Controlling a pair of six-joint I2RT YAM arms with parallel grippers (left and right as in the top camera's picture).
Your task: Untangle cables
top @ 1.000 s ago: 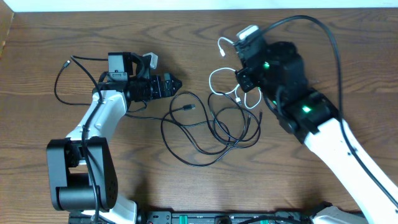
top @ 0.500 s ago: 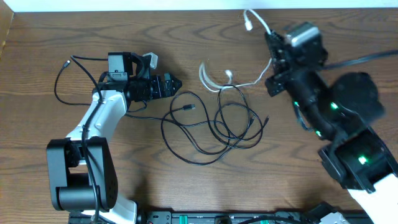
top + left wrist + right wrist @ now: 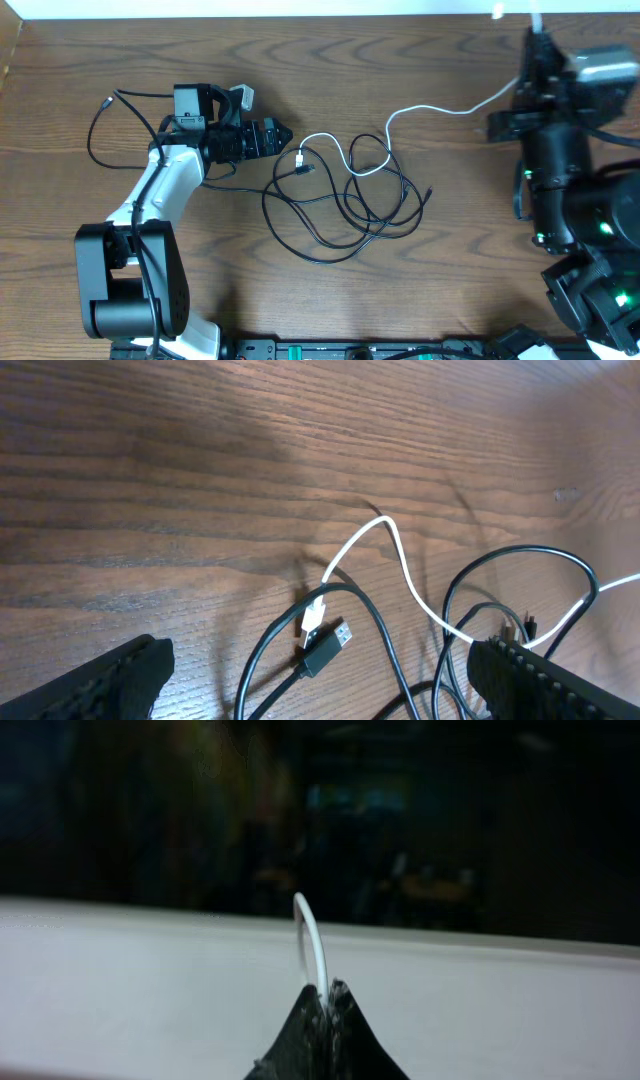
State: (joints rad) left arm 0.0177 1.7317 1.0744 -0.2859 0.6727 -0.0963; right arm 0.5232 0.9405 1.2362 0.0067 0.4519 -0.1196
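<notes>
Two grippers, opposite states: the right one pinches the white cable, the left one is spread wide.

Right gripper point(image 3: 325, 992) is pressed shut on the white cable point(image 3: 425, 108) up at the far right edge of the table point(image 3: 120, 60), with a short curl poking past the fingertips. From there the cable runs long and leftward across the wood, loops once over the black cables point(image 3: 340, 215) tangled mid-table, and ends with its plug beside a black plug just ahead of the left gripper point(image 3: 281, 134). That one's jaws stand fully apart, holding nothing, pointing right. Right arm stretches toward the far edge; left arm is bent at the elbow, low over the wood.
</notes>
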